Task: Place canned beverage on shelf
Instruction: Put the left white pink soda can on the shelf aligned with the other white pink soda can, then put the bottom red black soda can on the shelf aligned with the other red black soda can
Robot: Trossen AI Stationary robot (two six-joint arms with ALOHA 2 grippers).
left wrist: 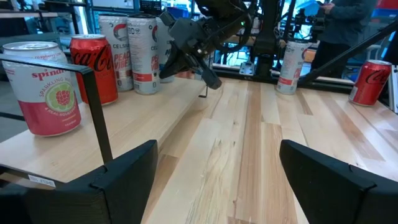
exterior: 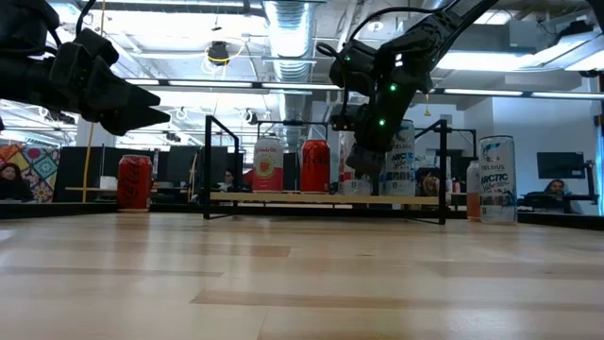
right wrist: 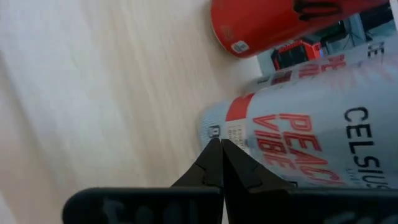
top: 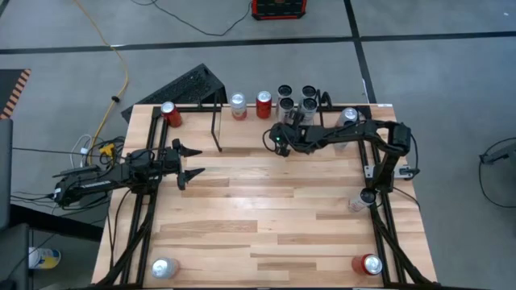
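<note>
Your table carries the shelf along its far edge at twelve o'clock, already holding a pale pink can, a red cola can and a cluster of tall white cans. Loose cans wait elsewhere: a red one at eleven o'clock, a silver one at seven, a red one at five, and a tall white one by the right rail at three. Your right gripper sits at one o'clock, its fingers pinched fully together on nothing, the tips just beside the nearest white can on the shelf. Your left gripper hovers at nine o'clock with its fingers partly spread and empty. The risk I judge greatest: any sideways swing of the right arm could tip that white can into its neighbours. The left arm, reaching for the eleven o'clock can, could snag the shelf's thin upright.
</note>
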